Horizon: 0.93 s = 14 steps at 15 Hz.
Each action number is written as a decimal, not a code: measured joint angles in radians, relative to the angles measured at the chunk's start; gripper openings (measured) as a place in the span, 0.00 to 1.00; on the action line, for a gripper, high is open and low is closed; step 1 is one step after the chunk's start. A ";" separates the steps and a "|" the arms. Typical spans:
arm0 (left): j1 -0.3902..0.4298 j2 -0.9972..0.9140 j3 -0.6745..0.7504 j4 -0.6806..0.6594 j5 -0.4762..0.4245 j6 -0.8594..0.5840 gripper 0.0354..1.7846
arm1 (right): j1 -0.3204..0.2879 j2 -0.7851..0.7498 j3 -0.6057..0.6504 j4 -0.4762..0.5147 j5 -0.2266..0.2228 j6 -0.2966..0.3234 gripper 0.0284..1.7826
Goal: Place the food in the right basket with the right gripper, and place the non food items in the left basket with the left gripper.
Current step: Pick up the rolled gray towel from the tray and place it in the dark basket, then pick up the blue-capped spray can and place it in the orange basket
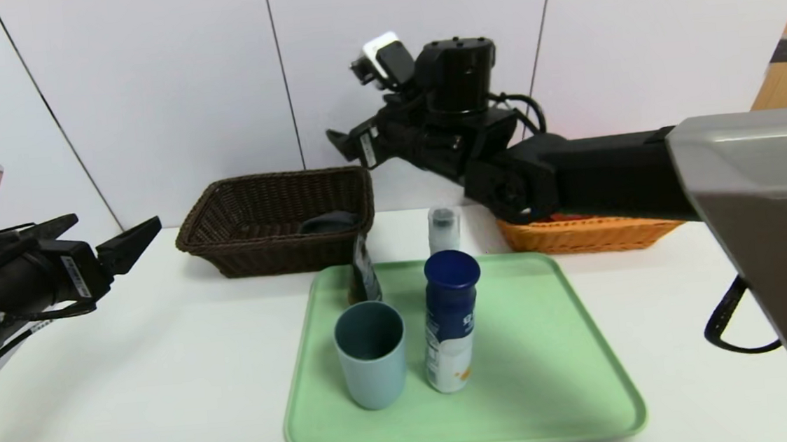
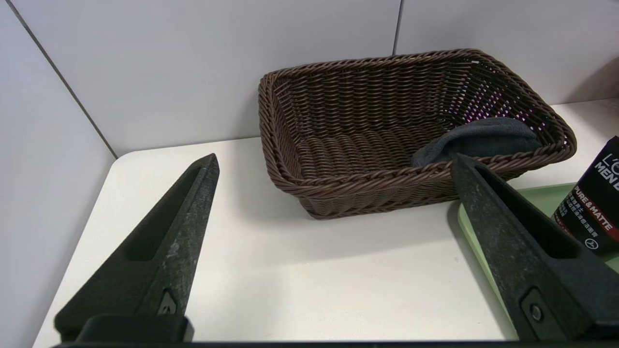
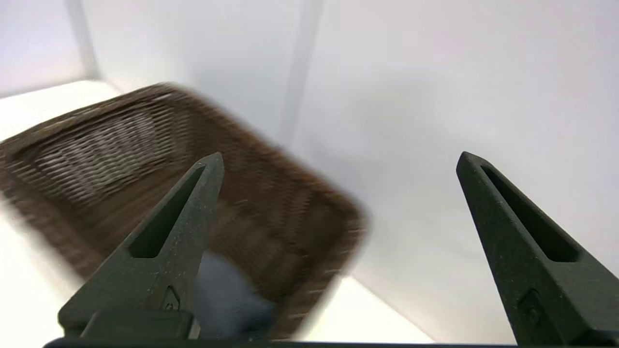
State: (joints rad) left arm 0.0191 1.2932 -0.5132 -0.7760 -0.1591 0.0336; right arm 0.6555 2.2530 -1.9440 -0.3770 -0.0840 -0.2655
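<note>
On the green tray (image 1: 553, 377) stand a grey-blue cup (image 1: 371, 355), a navy-capped white bottle (image 1: 450, 322) and a black tube (image 1: 365, 269). The tube also shows in the left wrist view (image 2: 592, 203). A slim grey-capped bottle (image 1: 444, 227) stands just behind the tray. The dark brown basket (image 1: 274, 220) holds the folded grey cloth (image 1: 327, 221). My left gripper (image 1: 116, 225) hovers open and empty at the left, in front of this basket (image 2: 367, 145). My right gripper (image 3: 341, 162) is open and empty, raised near the wall above it. The orange basket (image 1: 588, 234) is partly hidden by the right arm. The peach is hidden.
The white wall stands close behind both baskets. The right arm (image 1: 607, 169) reaches across above the orange basket and the table's back right. A thin reddish sliver (image 1: 565, 217) shows inside the orange basket. Bare white table lies left of the tray.
</note>
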 joint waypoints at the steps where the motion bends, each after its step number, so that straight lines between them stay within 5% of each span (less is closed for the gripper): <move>1: 0.000 0.000 0.000 0.000 0.000 0.000 0.94 | -0.037 -0.027 0.007 0.004 -0.007 -0.005 0.94; 4: 0.000 -0.001 0.000 0.000 0.001 -0.001 0.94 | -0.173 -0.135 0.108 -0.001 -0.043 -0.069 0.94; 8: -0.001 -0.001 0.000 0.000 0.000 -0.001 0.94 | -0.351 -0.361 0.427 -0.041 -0.054 -0.130 0.95; 14: -0.002 -0.006 0.016 0.000 -0.001 0.000 0.94 | -0.434 -0.715 0.996 -0.106 -0.060 0.024 0.95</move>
State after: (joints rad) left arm 0.0168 1.2868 -0.4968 -0.7760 -0.1602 0.0332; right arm 0.2211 1.5383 -0.9481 -0.4834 -0.1443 -0.2413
